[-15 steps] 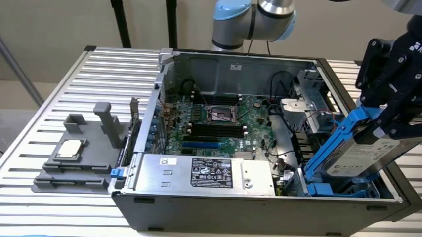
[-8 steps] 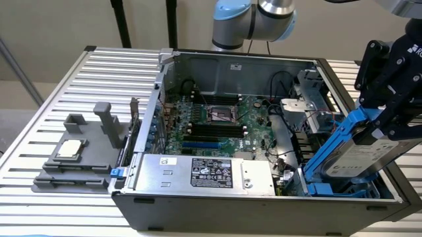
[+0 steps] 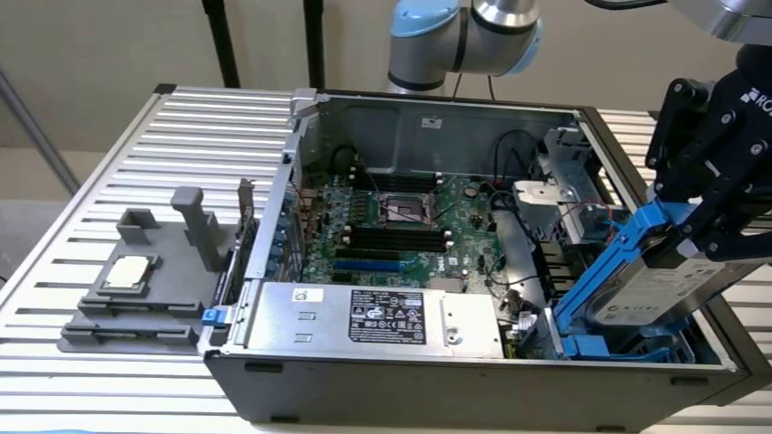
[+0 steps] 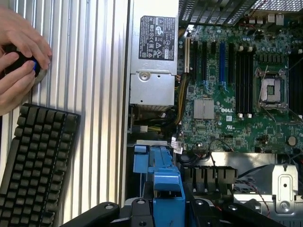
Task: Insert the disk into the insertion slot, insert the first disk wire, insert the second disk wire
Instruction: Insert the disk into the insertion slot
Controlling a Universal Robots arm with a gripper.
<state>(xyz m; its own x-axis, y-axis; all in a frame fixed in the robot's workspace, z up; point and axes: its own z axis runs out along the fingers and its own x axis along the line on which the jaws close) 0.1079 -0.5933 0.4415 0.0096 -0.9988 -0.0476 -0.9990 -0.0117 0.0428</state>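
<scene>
**Mia:** What is the computer sitting on?

**Ben:** A table (image 3: 181, 117) made of long metal strips, by a plain pale wall (image 3: 97, 45). The open PC case (image 3: 483, 380) lies on it, and a grey plastic stand (image 3: 145, 298) sits at the exterior view's left. A black keyboard (image 4: 38, 161) is on the table too, near a person's hands (image 4: 21, 61).

**Mia:** Where is the disk?

**Ben:** The gripper (image 3: 700, 242) has its black fingers squeezed tight on the disk (image 3: 657, 294). The disk hangs tilted at the exterior view's right. Its low end dips into the case corner, just above the insertion slot (image 3: 603, 348) with the blue tabs.
</scene>
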